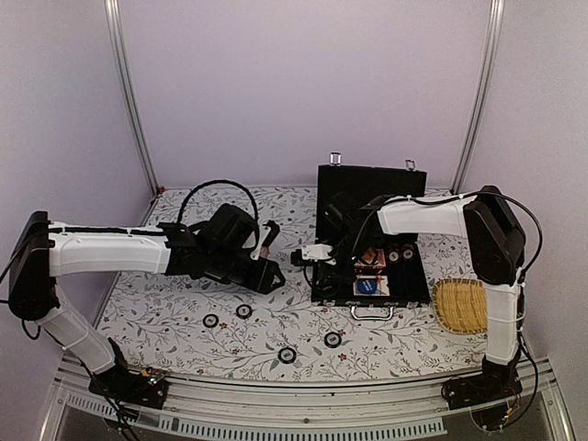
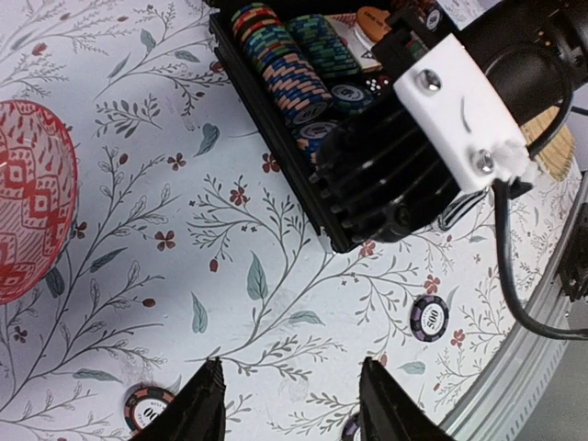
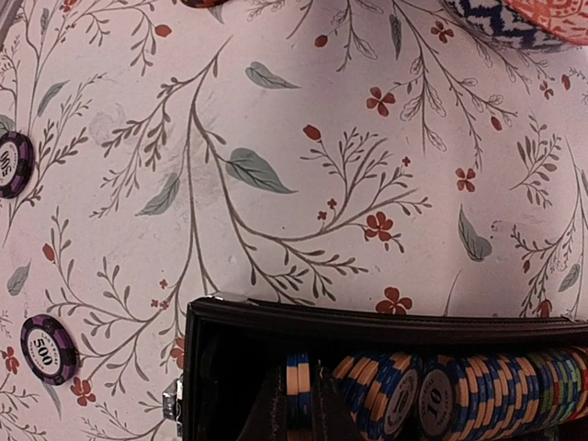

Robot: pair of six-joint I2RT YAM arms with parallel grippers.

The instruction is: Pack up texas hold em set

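**Overhead and wrist views, packing of the poker set.** The black briefcase [image 1: 372,179] lies open right of the table's centre. Its lid stands upright toward the far edge and its silver handle [image 1: 371,312] faces the near edge. Rows of poker chips [image 2: 285,73] stand on edge along the case's left wall. A red card deck [image 1: 371,260] and an orange disc [image 2: 372,18] lie further inside.

Four loose chips [image 1: 287,355] rest on the floral tablecloth [image 1: 184,322] between the case's near-left corner and the table's near edge. The one nearest the case is purple and marked 500 [image 3: 48,347].

The right gripper [image 3: 296,418] reaches down into the case's left side with its fingers drawn together. A striped chip edge shows at the tips, but whether it is pinched cannot be told.

The left gripper [image 2: 294,409] hovers above the cloth left of the case. Its fingers [image 2: 207,409] are spread apart with nothing between them.

A red patterned bowl [image 2: 28,202] sits on the cloth to the left of the left gripper in the wrist view. A yellow woven tray [image 1: 459,305] sits just beside the case near the table's right edge.
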